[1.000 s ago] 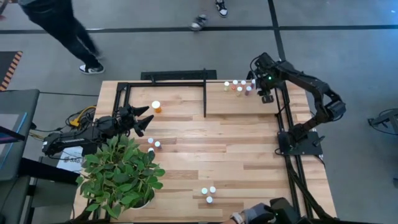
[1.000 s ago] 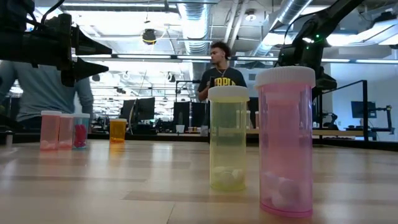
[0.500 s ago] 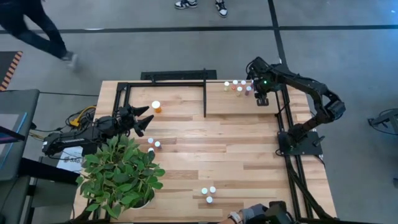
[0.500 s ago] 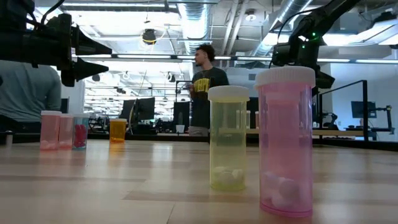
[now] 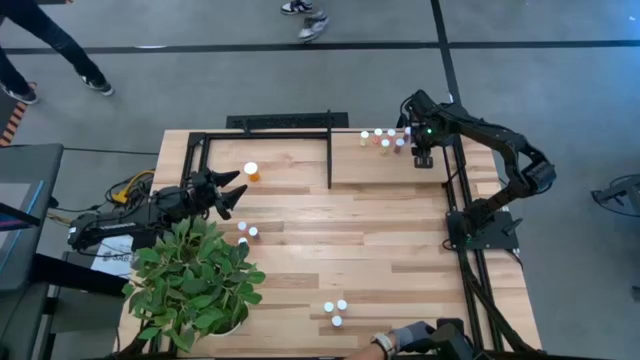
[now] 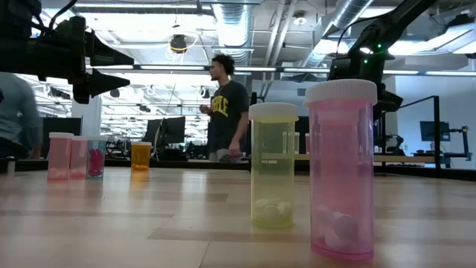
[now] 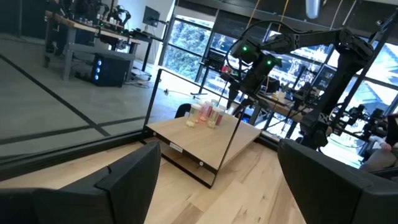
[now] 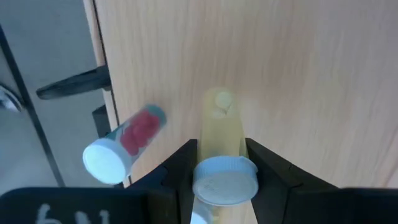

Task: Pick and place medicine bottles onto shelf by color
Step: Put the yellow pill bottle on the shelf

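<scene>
My right gripper (image 5: 422, 157) hangs over the far right end of the shelf (image 5: 385, 168), pointing down, shut on a yellow-green medicine bottle (image 8: 221, 134) with a white cap. Beside it a red bottle (image 8: 124, 147) stands on the shelf board (image 8: 292, 68) near its black edge bar. Several more bottles (image 5: 381, 139) stand just left of the gripper. My left gripper (image 5: 236, 195) waits open and level at the table's left, beside a larger orange bottle (image 5: 251, 172). My right gripper pinches the yellow-green bottle between its two fingers (image 8: 183, 167), just under the white cap (image 8: 225, 181), one finger on each side. The fingers come from above, pointing down. The bottle stands upright below them; I cannot tell whether its bottom (image 8: 222, 99) touches the shelf.
A leafy pot plant (image 5: 195, 280) fills the near left corner. Three bottles (image 5: 246, 232) stand beside it, and three (image 5: 335, 311) by the near edge, seen close in the low view as a pink one (image 6: 342, 171) and a yellow one (image 6: 273, 167). A person (image 6: 223, 112) walks behind the table.
My right gripper has rolled a little about its own axis above the shelf's right end, still shut on the bottle. The person behind the table has walked toward the left.
</scene>
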### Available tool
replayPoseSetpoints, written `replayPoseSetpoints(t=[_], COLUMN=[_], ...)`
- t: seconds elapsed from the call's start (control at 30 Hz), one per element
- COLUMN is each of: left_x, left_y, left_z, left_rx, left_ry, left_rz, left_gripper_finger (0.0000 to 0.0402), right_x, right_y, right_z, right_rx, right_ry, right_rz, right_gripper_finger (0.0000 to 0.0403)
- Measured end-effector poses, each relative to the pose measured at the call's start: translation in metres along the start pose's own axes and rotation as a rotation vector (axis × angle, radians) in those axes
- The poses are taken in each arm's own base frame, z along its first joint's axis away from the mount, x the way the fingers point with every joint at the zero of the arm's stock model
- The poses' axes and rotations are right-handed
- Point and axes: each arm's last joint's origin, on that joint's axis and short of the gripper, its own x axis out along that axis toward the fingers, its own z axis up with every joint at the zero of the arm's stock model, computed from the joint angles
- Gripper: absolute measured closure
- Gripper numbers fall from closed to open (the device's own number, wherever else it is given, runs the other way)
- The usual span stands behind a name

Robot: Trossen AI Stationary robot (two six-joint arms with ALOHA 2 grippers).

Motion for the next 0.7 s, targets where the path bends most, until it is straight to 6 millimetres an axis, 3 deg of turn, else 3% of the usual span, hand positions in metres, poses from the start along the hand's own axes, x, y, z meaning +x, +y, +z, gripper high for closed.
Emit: replayPoseSetpoints(t=[0.3,0.53,0.7], left_x=[0.000,0.000,0.000], left_y=[0.000,0.000,0.000], left_z=[0.000,0.000,0.000], left_rx=[0.000,0.000,0.000], left_ry=[0.000,0.000,0.001], left_rz=[0.000,0.000,0.000], left_gripper_finger=[0.0090,0.0090,0.0090], right_x=[0.001,0.023,0.026], right_y=[-0.001,0.002,0.005], right_z=[-0.003,-0.007,-0.007], right_rx=[-0.018,-0.040,-0.045], right_ry=[0.018,0.037,0.056], right_rz=[-0.005,-0.087,-0.087], right_gripper_finger=[0.0255,0.0255,0.0255])
